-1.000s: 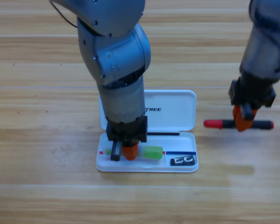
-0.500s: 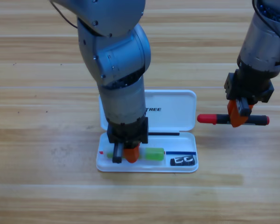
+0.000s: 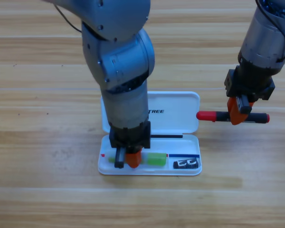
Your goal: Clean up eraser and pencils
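While right gripper (image 3: pixel 237 115) clamps red marker (image 3: pixel 232 116) — left gripper (image 3: pixel 128 159) holds green stick (image 3: pixel 155 158).

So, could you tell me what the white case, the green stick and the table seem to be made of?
The white case looks like smooth moulded plastic: even white, rounded corners, printed lettering. The green stick, held over it in the left gripper, looks like translucent plastic, though that is less sure. The table looks like pale wood with visible grain, or a wood-look laminate.
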